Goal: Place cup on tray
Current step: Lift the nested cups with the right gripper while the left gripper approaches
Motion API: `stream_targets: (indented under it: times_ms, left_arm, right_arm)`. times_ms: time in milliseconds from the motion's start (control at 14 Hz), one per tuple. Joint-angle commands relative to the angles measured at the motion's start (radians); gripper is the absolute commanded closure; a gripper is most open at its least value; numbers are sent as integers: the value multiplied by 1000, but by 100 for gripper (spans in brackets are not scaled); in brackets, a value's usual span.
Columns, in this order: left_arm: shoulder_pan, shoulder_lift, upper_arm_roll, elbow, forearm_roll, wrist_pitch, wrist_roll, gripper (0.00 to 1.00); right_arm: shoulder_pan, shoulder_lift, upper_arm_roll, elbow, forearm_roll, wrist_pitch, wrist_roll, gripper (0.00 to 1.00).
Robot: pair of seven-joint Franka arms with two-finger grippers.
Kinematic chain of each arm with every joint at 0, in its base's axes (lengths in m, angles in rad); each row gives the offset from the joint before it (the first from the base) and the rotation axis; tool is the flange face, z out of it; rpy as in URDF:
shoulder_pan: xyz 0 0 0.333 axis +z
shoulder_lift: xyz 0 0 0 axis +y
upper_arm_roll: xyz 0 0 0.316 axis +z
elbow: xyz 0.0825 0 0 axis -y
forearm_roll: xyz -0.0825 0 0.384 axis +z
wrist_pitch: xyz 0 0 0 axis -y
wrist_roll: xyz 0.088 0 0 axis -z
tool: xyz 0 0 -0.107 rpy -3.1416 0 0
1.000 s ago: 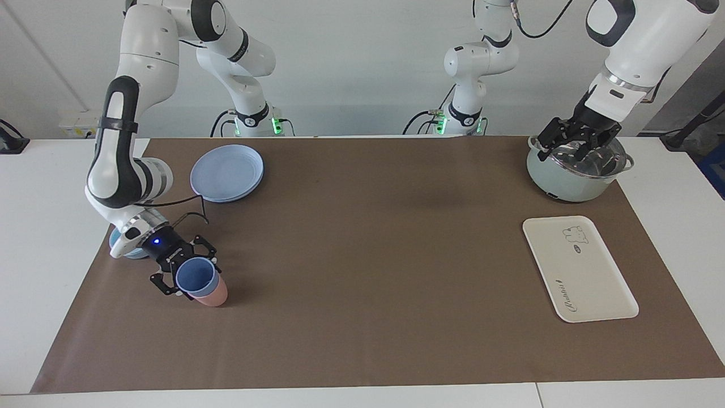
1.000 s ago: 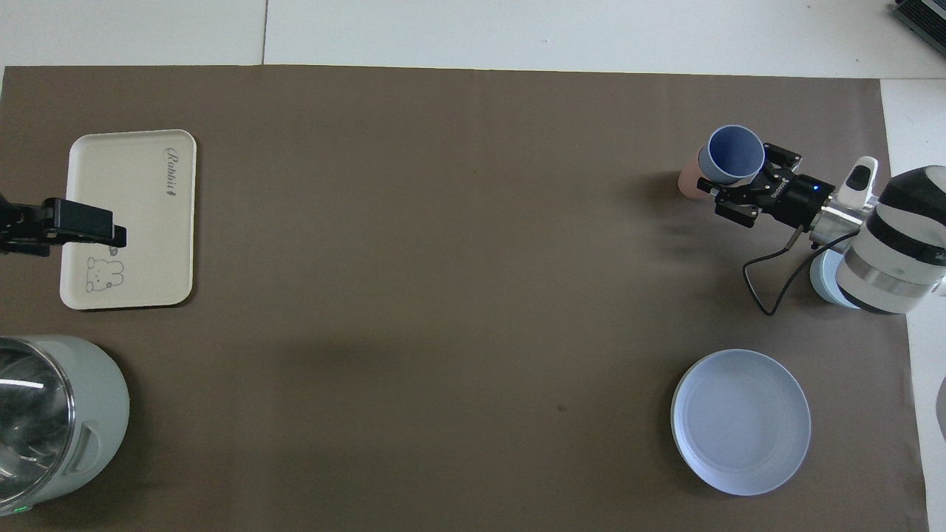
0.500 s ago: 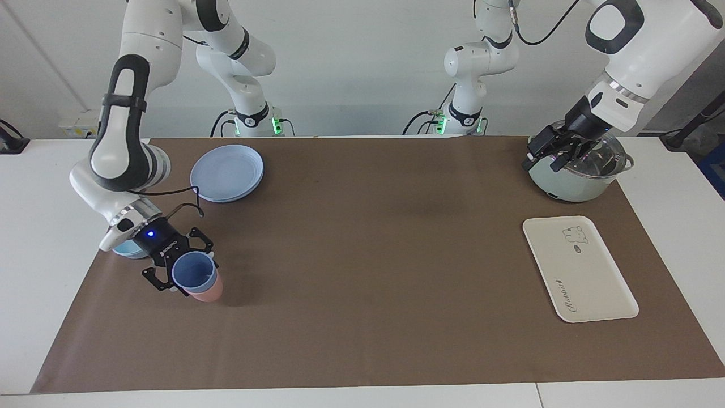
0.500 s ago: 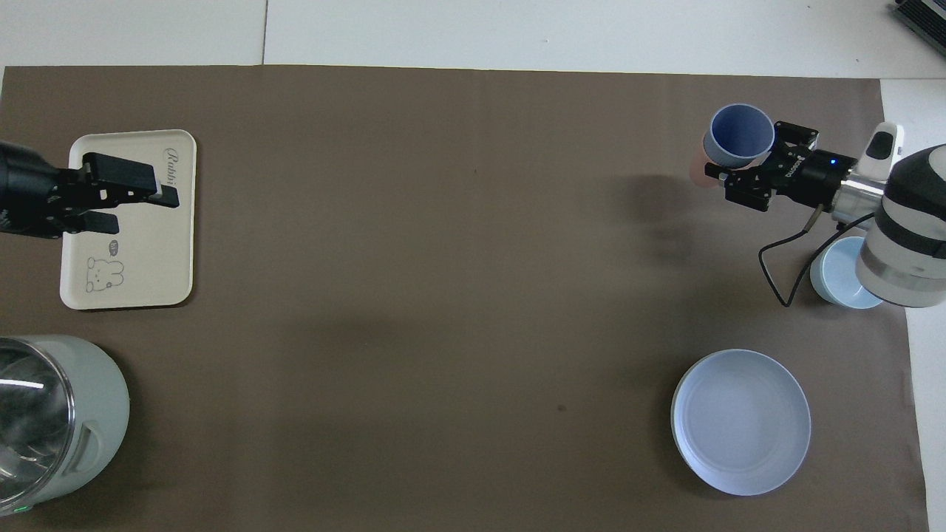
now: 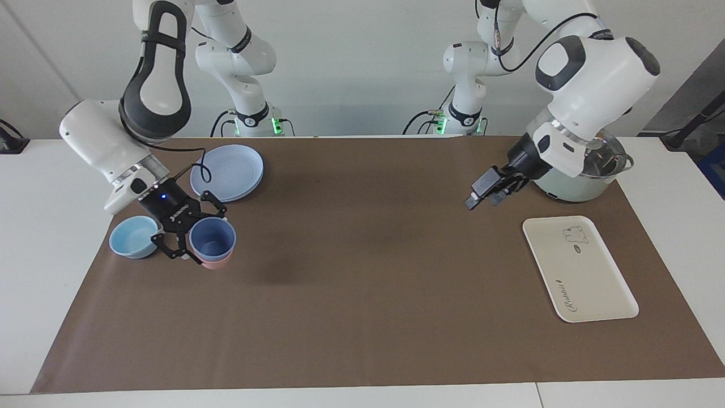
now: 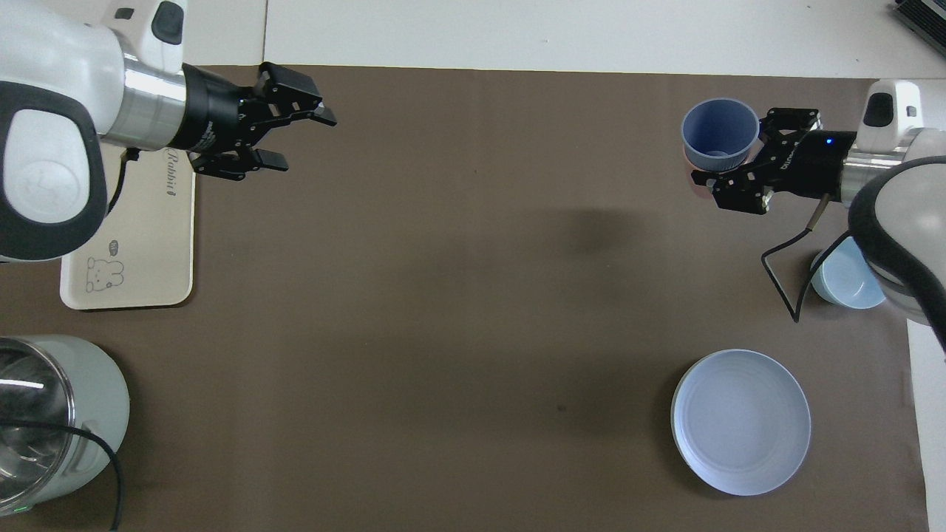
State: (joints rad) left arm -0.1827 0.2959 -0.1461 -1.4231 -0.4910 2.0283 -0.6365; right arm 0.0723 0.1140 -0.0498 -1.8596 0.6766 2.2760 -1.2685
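Cup lifted clear at the right arm's end, with the left arm coming out to meet it.

The right gripper (image 5: 190,247), at the left of the facing view, has its fingers clamped on the periwinkle cup (image 5: 212,241), held in the air nested in the pink cup (image 5: 215,263), probably so it can travel toward the tray (image 5: 579,268) at the lower right. The left gripper (image 5: 486,194) hangs over bare tabletop (image 5: 362,272) just beside the tray, fingers spread, seemingly ready for a handover. A second ago the cup sat lower in the frame, already in the pink one, and the left gripper was over the pot (image 5: 578,173). The bowl (image 5: 131,237), hidden by the arm then, now shows.
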Motion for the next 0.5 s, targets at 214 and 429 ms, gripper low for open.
stream_targets:
  times_ms: [214, 429]
  left_arm:
    - [-185, 124, -15, 84, -57, 237, -221, 20]
    - [-266, 137, -16, 75, -61, 266, -219, 32]
  right_arm:
    - [148, -91, 1, -13, -334, -96, 320, 100]
    - [196, -96, 2, -12, -426, -118, 363, 100]
